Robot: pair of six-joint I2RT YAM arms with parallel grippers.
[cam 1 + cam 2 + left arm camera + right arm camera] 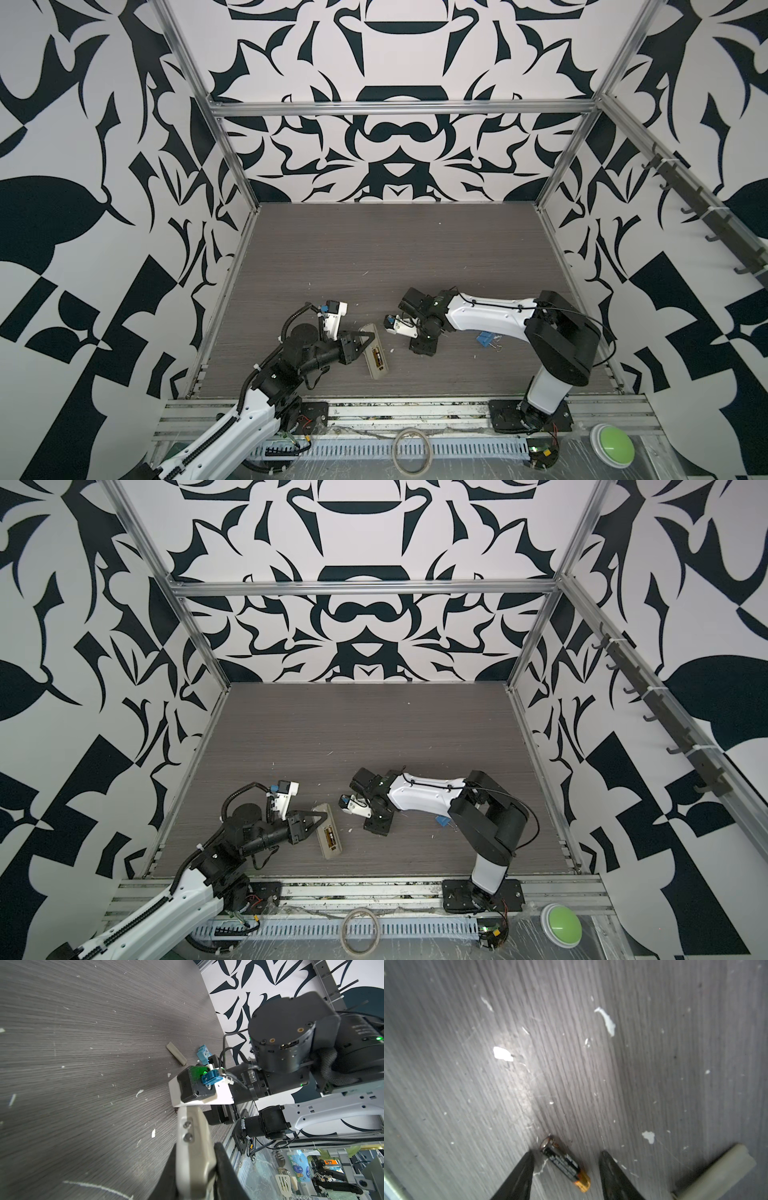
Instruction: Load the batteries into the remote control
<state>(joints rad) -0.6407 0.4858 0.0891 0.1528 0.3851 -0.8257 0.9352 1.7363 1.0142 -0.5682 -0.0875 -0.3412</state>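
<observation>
Your left gripper (365,334) is clamped on the remote's (381,369) twelve o'clock end. Your right gripper's (566,1154) jaws stand apart, straddling a battery (564,1164) on the table (571,1064).

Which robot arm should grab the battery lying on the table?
Right. The right gripper is open with the loose battery lying between the jaws, while the left gripper is shut on the remote control.

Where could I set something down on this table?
The far half of the table, up to the back wall, is bare but for flecks. A smaller patch lies by the front rail, between remote and right arm. Crowded: around the remote, left claw, right claw, battery and blue clip.
</observation>
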